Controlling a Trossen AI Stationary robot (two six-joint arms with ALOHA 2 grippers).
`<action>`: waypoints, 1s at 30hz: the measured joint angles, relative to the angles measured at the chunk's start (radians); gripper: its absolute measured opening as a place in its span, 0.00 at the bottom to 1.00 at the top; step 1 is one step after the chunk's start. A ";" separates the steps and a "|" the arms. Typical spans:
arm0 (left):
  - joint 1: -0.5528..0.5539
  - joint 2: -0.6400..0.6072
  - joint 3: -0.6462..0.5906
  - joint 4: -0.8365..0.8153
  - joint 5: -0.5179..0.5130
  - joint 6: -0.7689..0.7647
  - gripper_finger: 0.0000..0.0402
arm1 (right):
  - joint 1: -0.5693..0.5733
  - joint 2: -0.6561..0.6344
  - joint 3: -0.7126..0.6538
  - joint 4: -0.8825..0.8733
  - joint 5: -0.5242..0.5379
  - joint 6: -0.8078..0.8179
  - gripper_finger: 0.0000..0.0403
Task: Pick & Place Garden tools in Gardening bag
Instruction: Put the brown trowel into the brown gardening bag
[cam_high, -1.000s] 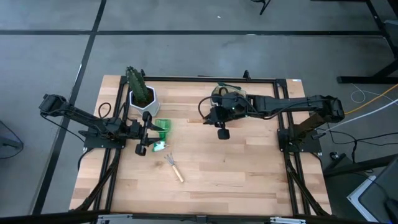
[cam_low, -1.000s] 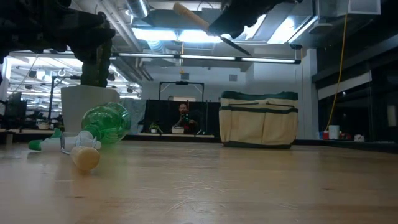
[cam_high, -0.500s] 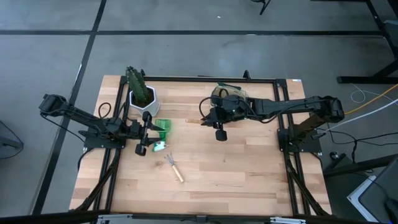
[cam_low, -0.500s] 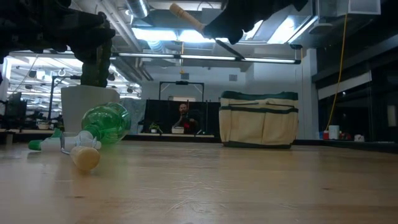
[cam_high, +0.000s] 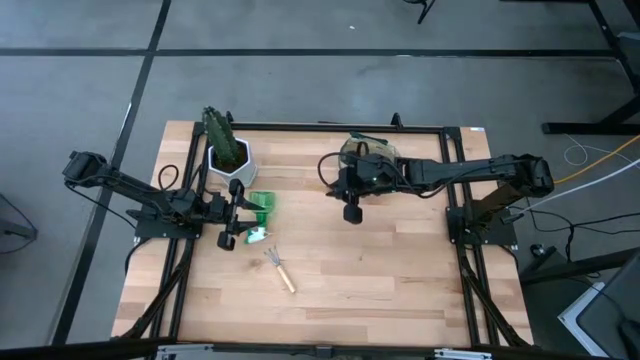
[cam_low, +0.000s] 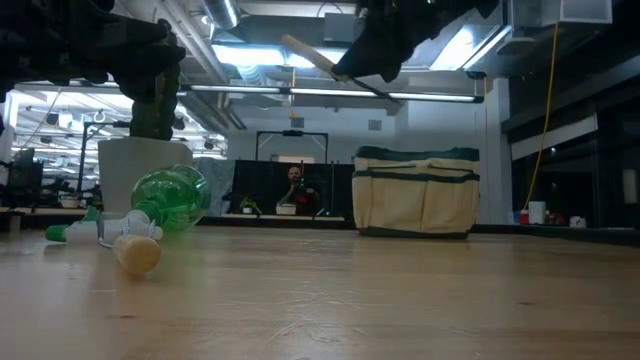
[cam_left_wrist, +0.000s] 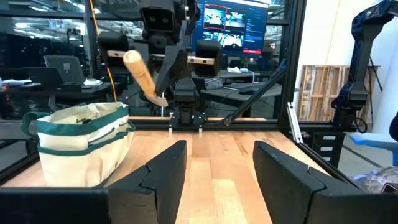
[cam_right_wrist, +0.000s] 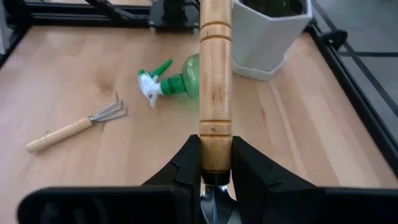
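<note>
Above the gardening bag (cam_high: 362, 152) | right gripper (cam_right_wrist: 216, 163) pinched trowel (cam_right_wrist: 215, 81) handle | left gripper (cam_left_wrist: 217, 165) at table's 9 o'clock, jaws spread.

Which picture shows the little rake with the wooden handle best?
The right wrist view: the wooden-handled pronged rake lies whole on the table. The high view shows it tiny. The low view shows only its handle end. The left wrist view misses it.

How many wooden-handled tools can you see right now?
2. The trowel is held in the right end effector above the table near the bag; the rake lies on the table. More may be hidden inside the bag.
</note>
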 joint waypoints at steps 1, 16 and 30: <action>0.000 0.000 0.000 0.000 0.000 0.000 0.45 | 0.000 0.000 0.000 -0.005 0.010 0.001 0.16; 0.000 0.000 0.000 0.000 0.000 0.000 0.45 | -0.019 0.000 0.000 -0.069 0.070 0.001 0.16; 0.000 0.000 0.000 0.000 0.000 0.000 0.45 | -0.053 0.000 0.000 -0.130 0.070 -0.033 0.16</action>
